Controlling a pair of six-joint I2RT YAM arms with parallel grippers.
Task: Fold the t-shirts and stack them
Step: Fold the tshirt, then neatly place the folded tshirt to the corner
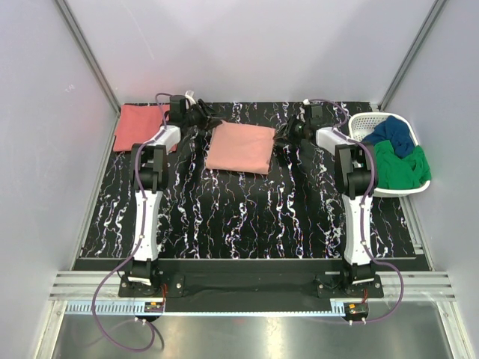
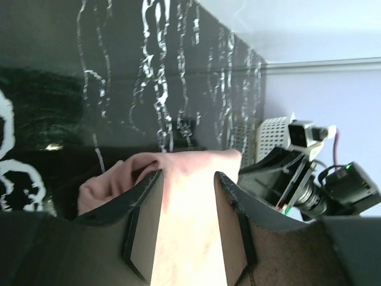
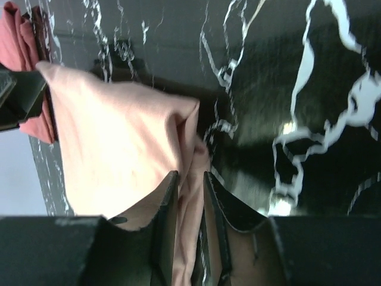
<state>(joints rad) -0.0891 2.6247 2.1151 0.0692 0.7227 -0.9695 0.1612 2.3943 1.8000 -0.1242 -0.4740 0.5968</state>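
A pale salmon-pink t-shirt [image 1: 241, 147] lies folded into a rectangle at the back middle of the black marbled mat. My left gripper [image 1: 200, 118] is at its far left corner. In the left wrist view the jaws [image 2: 188, 174] stand moderately apart with the pink cloth [image 2: 190, 226] filling the gap and bulging round one fingertip. My right gripper [image 1: 288, 136] is at the shirt's right edge. Its jaws [image 3: 190, 174] are nearly together, with a bunched fold of the pink shirt [image 3: 119, 143] loose between them. A darker coral-red t-shirt [image 1: 142, 127] lies folded at the back left corner.
A white basket [image 1: 359, 121] at the back right holds a green cloth [image 1: 400, 168] and a blue cloth [image 1: 395, 134]. Grey walls close in the mat at the back and on both sides. The coral-red shirt [image 3: 21, 36] shows beyond the pink one in the right wrist view.
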